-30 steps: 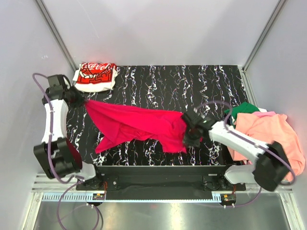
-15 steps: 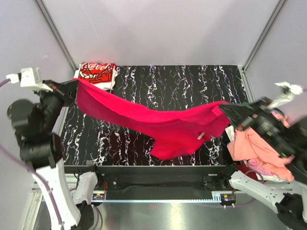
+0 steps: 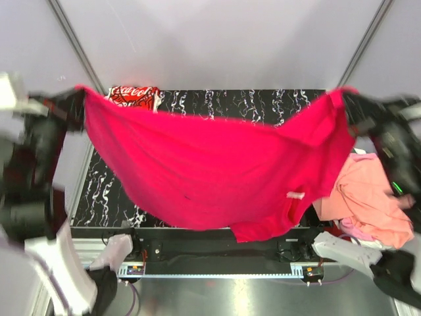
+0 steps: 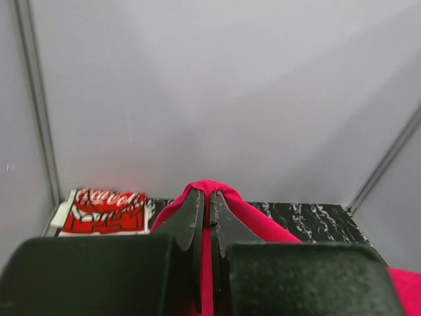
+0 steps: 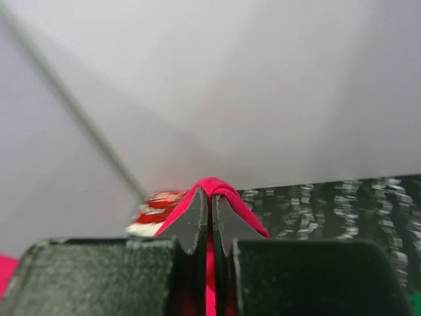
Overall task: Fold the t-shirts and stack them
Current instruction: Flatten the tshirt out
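Behind crimson tee, white Coca-Cola tee

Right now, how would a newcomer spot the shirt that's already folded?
Find the black marbled table, then its far left corner. The folded white t-shirt lies there, partly hidden behind the raised crimson t-shirt. Only it carries a red logo print.
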`<state>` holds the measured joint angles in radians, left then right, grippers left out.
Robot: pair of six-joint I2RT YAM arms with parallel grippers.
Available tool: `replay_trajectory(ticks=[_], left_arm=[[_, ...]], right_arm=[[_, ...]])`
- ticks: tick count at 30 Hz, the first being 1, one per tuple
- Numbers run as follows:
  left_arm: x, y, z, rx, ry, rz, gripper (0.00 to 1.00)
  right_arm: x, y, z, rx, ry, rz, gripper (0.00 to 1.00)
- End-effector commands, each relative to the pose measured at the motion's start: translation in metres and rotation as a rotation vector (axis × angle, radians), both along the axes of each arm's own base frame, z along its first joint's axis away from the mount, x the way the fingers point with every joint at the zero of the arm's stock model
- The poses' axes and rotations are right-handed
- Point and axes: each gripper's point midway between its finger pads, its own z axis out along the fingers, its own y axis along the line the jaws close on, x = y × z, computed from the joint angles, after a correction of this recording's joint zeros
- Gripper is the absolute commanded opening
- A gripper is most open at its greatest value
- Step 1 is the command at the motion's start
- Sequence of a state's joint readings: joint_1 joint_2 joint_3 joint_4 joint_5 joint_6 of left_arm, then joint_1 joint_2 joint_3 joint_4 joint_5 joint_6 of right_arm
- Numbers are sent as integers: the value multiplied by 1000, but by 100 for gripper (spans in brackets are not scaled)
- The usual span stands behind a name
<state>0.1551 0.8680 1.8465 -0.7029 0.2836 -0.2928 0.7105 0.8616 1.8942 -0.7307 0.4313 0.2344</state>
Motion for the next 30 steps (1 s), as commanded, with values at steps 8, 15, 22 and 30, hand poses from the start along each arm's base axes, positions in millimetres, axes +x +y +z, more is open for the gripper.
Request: replay_trajectory(ticks=[8, 15, 22, 30], left_arm=[[267, 79, -334, -333, 1184, 78, 38], [261, 60, -347, -267, 1156, 44, 99], [201, 56, -374, -207, 1221, 110, 99], [162, 37, -420, -248, 1247, 93, 99]], right_arm=[[337, 15, -229, -184, 858, -234, 99], [341, 50, -286, -130, 858, -78, 100], [296, 62, -316, -171, 930, 2, 100], [258, 82, -409, -62, 1091, 94, 100]])
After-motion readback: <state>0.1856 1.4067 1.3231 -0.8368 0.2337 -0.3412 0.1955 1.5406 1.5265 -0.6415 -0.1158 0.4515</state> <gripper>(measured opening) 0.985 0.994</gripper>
